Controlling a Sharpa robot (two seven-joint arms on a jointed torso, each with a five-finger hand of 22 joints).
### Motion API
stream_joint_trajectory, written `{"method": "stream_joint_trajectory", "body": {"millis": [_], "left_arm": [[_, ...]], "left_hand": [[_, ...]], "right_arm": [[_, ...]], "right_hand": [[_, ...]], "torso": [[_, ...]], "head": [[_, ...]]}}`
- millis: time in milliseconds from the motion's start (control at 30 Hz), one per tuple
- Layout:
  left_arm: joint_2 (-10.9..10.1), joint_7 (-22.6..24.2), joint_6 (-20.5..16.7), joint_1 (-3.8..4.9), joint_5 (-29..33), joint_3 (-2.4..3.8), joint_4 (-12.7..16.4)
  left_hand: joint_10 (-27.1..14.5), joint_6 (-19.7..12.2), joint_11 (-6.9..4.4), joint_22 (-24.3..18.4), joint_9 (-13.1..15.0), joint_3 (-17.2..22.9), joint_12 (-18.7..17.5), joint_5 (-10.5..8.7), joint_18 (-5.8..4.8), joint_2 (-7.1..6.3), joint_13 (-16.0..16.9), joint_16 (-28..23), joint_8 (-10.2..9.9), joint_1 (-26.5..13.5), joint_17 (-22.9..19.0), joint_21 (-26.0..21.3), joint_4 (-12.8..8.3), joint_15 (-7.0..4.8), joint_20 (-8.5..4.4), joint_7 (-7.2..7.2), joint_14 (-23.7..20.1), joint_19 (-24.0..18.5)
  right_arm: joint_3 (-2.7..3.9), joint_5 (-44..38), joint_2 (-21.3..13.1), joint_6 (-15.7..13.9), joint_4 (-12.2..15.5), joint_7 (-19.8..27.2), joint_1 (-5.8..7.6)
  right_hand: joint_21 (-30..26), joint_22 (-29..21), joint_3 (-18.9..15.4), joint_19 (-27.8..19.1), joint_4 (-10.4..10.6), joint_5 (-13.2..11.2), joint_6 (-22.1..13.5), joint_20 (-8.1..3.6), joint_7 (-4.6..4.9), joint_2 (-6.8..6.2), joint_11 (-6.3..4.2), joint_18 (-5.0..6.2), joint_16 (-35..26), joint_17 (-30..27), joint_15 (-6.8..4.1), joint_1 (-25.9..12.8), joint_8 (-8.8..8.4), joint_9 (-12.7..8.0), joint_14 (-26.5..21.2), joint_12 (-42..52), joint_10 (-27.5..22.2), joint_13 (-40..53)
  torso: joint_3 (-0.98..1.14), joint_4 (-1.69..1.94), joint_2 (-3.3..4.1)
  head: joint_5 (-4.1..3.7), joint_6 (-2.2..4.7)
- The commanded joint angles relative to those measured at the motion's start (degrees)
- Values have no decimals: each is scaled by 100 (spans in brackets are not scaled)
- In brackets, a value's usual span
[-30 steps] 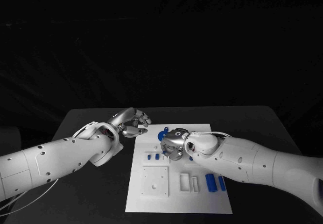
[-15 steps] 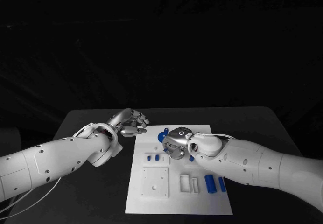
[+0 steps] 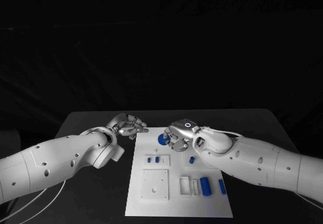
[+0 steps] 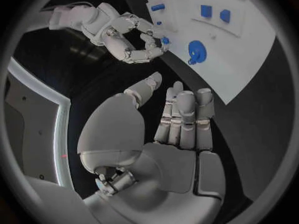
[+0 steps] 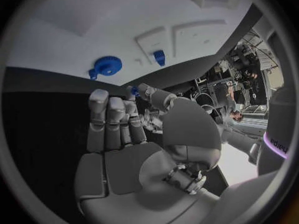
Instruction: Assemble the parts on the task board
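The right robot hand, at 12 o'clock over the flat white task board, pinches a small blue part beside the blue gear, while the left robot hand hovers empty with curled fingers; the slight pinch risks dropping it.

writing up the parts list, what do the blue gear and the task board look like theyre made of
Blue gear: likely moulded or printed plastic; uniform saturated blue, matte, no metallic glint.
Task board: looks like white plastic, possibly painted; flat matte surface with crisp recessed pockets. The pictures cannot settle which.
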Motion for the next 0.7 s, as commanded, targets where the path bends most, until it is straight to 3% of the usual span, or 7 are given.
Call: {"method": "stream_joint_trajectory", "body": {"millis": [33, 333, 433, 600, 700], "left_arm": [[-1, -485, 269, 7, 1592, -2, 77], [80, -683, 269, 3, 2556, -50, 169], [95, -577, 259, 3, 2932, -104, 224], [135, -312, 268, 2, 3529, -126, 292], [158, -180, 330, 1, 3646, -126, 337]], "left_hand": [[150, 40, 37, -15, 15, -35, -96, -25, 308, -39, -12, -91, 39, -147, -43, -61, 113, -67, -100, 6, 12, 23], [326, -41, 39, -148, 23, -30, -528, -24, 325, -110, -55, -441, 54, -175, -190, -188, 234, -69, -131, 19, 262, 163], [405, -73, 32, -191, 19, -42, -629, -25, 333, -127, -52, -525, 52, -192, -215, -223, 265, -75, -135, 24, 333, 223], [501, -83, 22, -231, 20, -76, -727, -24, 331, -159, -45, -594, 61, -225, -225, -267, 296, -85, -136, 21, 390, 257], [550, -93, 20, -260, 19, -150, -785, -20, 316, -148, -42, -631, 64, -290, -227, -321, 307, -88, -126, 19, 407, 224]], "right_arm": [[77, 12, -163, -301, 319, -309, 42], [217, -171, -380, -351, 789, -473, 75], [221, -238, -363, -367, 831, -516, 77], [224, -367, -323, -345, 864, -570, 77], [224, -385, -296, -324, 862, -591, 77]], "right_hand": [[21, 71, 18, 45, 25, -6, 135, -11, 83, -31, 9, 270, 0, -6, 6, 33, 26, 13, 45, 17, 41, -7], [21, 66, 46, 64, 81, -7, 150, -16, 76, -70, 2, 270, -5, -13, 0, 64, 33, 16, 63, 12, 64, -15], [22, 65, 57, 70, 98, -7, 156, -18, 73, -90, -1, 270, -7, -16, -3, 80, 35, 18, 68, 11, 73, -17], [20, 62, 81, 82, 135, -7, 164, -20, 69, -127, -6, 270, -11, -20, -8, 111, 38, 19, 78, 7, 87, -22], [20, 61, 90, 86, 156, -7, 168, -21, 68, -144, -7, 269, -13, -22, -10, 123, 39, 20, 82, 4, 93, -24]], "torso": [[-1, -24, -15], [16, -66, -57], [23, -72, -69], [38, -72, -72], [34, -71, -70]], "head": [[21, 47], [86, 105], [86, 113], [105, 123], [105, 127]]}}
